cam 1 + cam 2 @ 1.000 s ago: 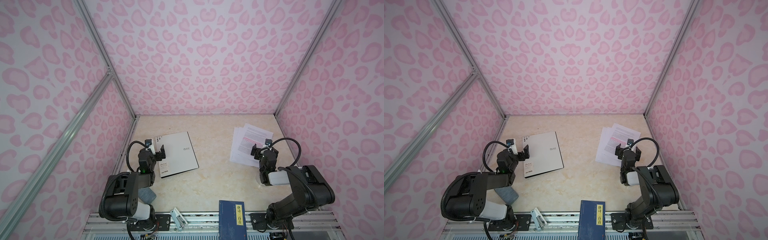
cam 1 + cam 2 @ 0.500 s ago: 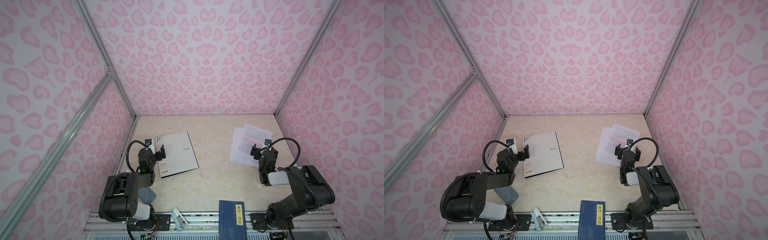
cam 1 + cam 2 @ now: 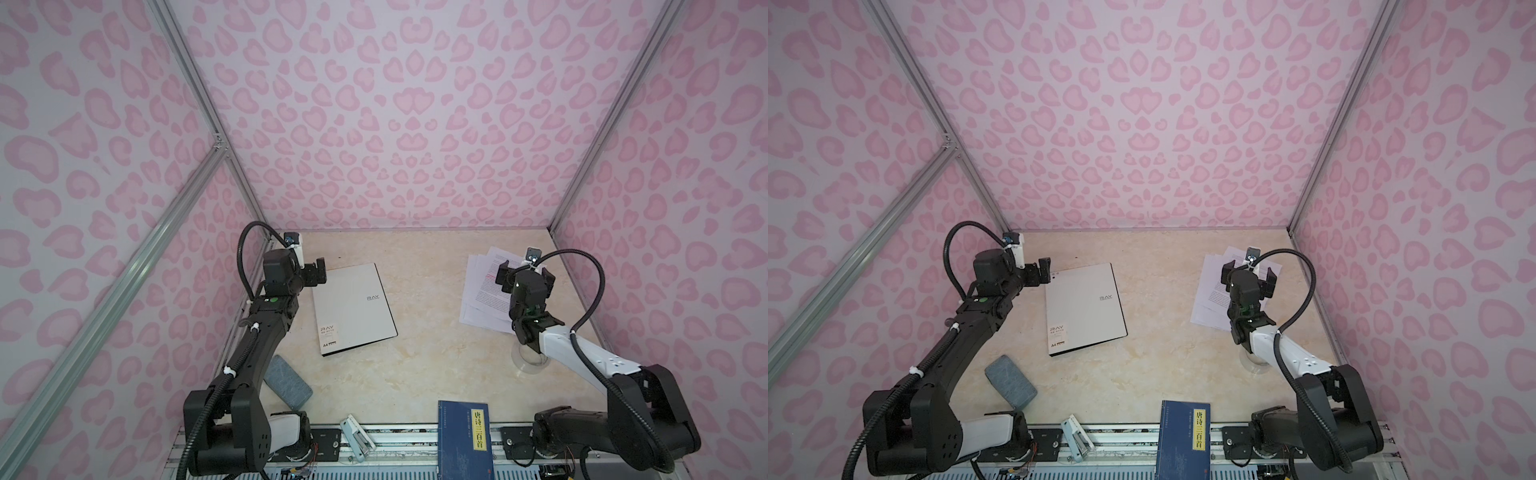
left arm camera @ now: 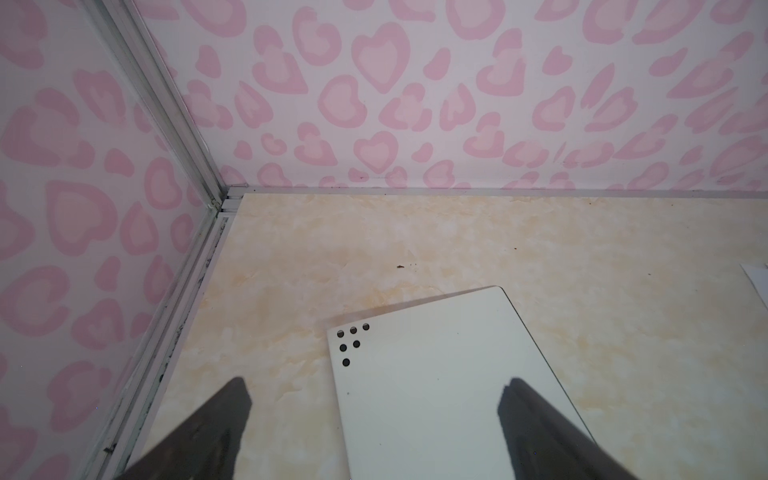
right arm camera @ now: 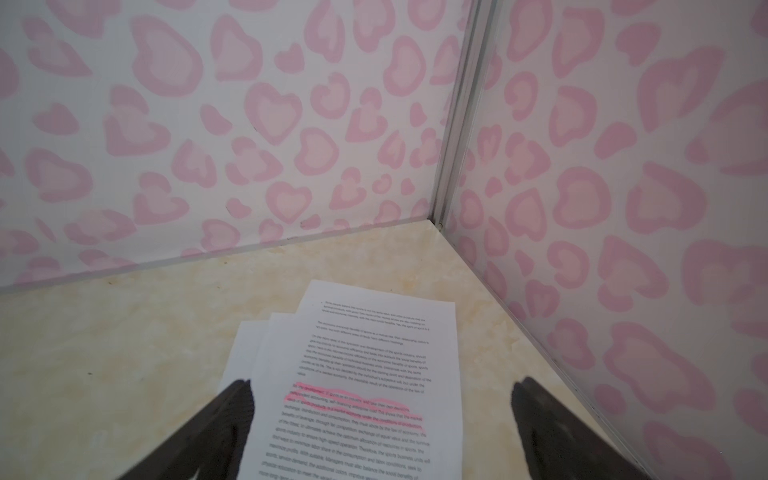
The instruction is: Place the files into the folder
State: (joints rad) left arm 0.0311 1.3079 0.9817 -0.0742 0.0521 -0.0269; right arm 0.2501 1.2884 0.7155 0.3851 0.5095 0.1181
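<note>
The files (image 3: 482, 296) lie as a loose fan of sheets on the right side of the table (image 3: 415, 374), near the far corner. They are well apart from the folder (image 3: 353, 309), which lies flat and closed on the left side. So nothing of the task is done yet — the folder must be opened and the sheets brought over.

The left gripper (image 3: 316, 274) hovers over the folder's far corner and the right gripper (image 3: 524, 277) over the files. Both have the fingers spread wide and grasp nothing.

Both top views give the whole layout, with a blue book (image 3: 465, 440) at the front edge. The wrist views give the detail — the pink lines (image 5: 357, 401) on the top sheet, and the corner dots (image 4: 352, 341) on the folder.
</note>
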